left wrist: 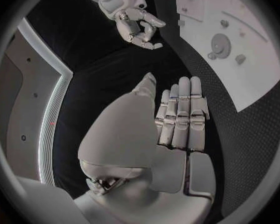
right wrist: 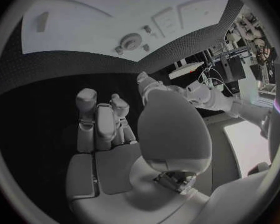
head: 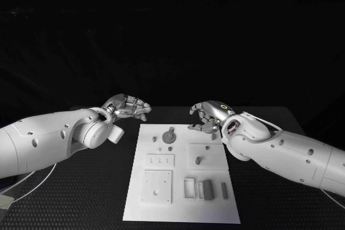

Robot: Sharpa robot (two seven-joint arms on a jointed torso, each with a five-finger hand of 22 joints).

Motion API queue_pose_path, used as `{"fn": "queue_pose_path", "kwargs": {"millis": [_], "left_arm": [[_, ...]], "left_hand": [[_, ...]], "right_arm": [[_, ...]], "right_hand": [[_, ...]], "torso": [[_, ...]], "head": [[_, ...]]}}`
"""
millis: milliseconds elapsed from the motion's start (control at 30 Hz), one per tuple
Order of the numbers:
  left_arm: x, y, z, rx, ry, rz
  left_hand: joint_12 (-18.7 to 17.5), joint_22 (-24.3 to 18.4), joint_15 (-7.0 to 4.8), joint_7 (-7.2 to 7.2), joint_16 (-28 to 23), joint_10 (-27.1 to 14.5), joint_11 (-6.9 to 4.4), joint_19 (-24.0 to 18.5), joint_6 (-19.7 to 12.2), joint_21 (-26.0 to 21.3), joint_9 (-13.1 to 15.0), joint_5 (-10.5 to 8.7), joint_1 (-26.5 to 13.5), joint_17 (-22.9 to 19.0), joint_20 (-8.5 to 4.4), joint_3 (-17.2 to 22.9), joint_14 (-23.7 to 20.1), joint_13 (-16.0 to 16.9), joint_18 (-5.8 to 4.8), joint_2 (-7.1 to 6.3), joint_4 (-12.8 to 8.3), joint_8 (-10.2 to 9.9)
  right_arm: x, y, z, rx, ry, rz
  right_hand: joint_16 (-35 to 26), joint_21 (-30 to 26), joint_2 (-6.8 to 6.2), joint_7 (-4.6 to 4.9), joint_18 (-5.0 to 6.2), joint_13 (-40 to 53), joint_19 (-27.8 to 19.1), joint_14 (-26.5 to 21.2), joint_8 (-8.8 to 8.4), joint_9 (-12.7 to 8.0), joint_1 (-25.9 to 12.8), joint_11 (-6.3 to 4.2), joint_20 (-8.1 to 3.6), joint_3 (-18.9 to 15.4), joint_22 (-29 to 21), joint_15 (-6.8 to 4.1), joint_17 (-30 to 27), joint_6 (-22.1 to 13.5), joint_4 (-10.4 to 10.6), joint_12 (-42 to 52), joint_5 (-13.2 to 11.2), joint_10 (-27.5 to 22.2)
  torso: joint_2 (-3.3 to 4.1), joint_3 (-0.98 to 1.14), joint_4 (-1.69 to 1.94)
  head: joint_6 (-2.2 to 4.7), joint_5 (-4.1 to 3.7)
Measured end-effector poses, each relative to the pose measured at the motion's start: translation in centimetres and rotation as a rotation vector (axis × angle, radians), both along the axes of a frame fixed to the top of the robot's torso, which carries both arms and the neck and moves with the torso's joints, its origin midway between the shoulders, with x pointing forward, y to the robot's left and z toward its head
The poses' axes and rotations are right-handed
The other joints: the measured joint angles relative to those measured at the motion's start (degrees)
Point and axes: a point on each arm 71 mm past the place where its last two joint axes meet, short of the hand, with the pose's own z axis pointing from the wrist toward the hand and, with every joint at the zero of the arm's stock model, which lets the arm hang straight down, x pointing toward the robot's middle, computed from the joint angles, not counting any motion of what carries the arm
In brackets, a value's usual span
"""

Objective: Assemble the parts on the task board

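head view: task board (head: 180, 200) lies at the middle of the black tabletop (head: 86, 190), grey parts (head: 208, 189) on it. left hand (head: 128, 107) and right hand (head: 208, 115) hover at its far corners, fingers loosely curled, holding nothing.

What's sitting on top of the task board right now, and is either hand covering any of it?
On the task board lie small grey parts: a round disc, pegs, a dark block. The right hand overhangs its far right corner, hiding what's beneath. The left hand is off the board.
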Motion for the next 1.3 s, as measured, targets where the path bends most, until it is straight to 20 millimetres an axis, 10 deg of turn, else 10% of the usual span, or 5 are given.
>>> {"fn": "queue_pose_path", "kwargs": {"millis": [467, 800, 1300], "left_arm": [[0.1, 0.5, -0.9, 0.032, 0.004, -0.005], [0.1, 0.5, -1.0, 0.036, 0.004, -0.01], [0.1, 0.4, -1.4, 0.036, 0.012, -0.018]], "left_hand": [[0.0, 0.0, 0.0, -0.2, -0.2, 0.5, -0.27, 0.2, 0.4, 0.0, 0.1, 0.0, 0.0, 0.1, -0.21, -0.1, 0.0, 0.1, 0.0, 0.05, 0.1, 0.2], [0.0, 0.0, 0.0, -0.2, -0.4, 0.5, -0.27, 0.2, 0.4, 0.0, 0.1, 0.0, 0.0, 0.2, -0.21, -0.3, 0.0, 0.2, 0.0, 0.05, 0.3, 0.2], [0.0, 0.1, 0.0, -0.2, -0.4, 0.5, -0.27, 0.2, 0.4, -0.2, 0.1, 0.0, 0.0, 0.2, -0.21, -0.4, 0.0, 0.2, 0.0, 0.05, 0.1, 0.2]], "right_arm": [[1.1, -6.0, -0.7, 0.107, 0.019, 0.005], [2.3, -11.2, -2.8, 0.088, 0.062, -0.061], [2.5, -11.9, -6.0, 0.02, 0.128, -0.027]], "right_hand": [[-8.1, -3.9, 1.73, -0.62, -0.06, -8.2, -5.4, -7.7, 0.78, 1.5, 5.6, -1.07, 1.67, 0.1, -1.2, -0.3, -9.2, 1.0, -0.6, -12.2, 0.0, -4.3], [-10.6, -4.7, 1.41, 0.19, 1.18, -27.5, -6.4, -8.0, -0.23, 2.1, 6.7, 0.19, 2.69, -4.0, -1.5, 0.21, -11.0, -0.3, 0.2, -37.8, 0.0, -5.0], [-10.6, -5.0, 1.2, 0.25, 1.21, -34.1, -6.4, -7.7, -0.22, 2.8, 8.1, 0.69, 2.71, -9.0, -1.7, 0.65, -11.1, -0.3, 0.3, -45.9, 0.0, -2.3]], "torso": [[-0.92, 0.96, -1.17], [-1.19, 1.04, -1.53], [-1.09, 0.89, -1.34]], "head": [[0.2, 0.43], [0.25, 0.26], [0.16, -0.6]]}}
